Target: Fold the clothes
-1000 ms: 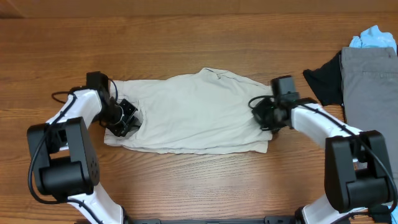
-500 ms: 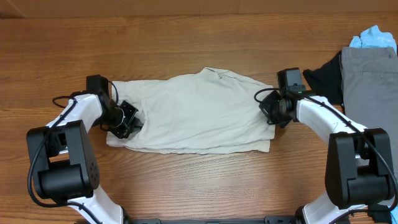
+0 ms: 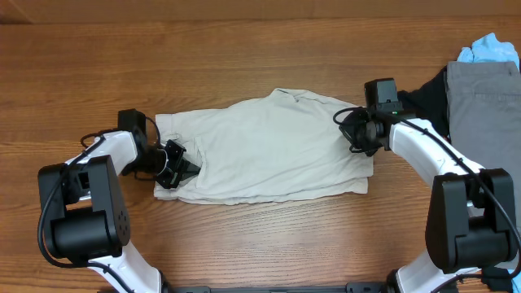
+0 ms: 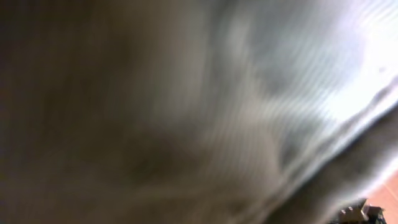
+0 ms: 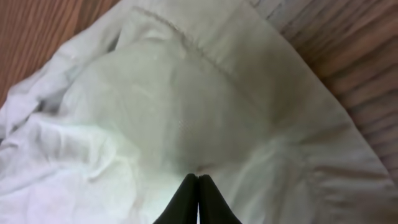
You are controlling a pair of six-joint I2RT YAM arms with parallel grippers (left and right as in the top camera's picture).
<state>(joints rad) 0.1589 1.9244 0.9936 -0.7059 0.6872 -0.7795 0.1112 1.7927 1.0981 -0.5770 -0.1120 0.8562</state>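
Nearby, grey trousers (image 3: 484,114) and a black garment (image 3: 427,106) lie beside the clothes (image 3: 269,150).

So the clothes (image 3: 269,146) are soft matt cream cotton, pretty wrinkly, with a stitched seam just ahead of the right gripper (image 5: 198,180), which looks like matt black plastic. The table (image 3: 244,49) is smooth wood, visible grain, slight sheen.

brown wood-grain table (image 3: 244,57), soft even light

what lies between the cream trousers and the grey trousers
A black garment beside the grey trousers, and the right pincer over the cream trousers' end; overhead view.
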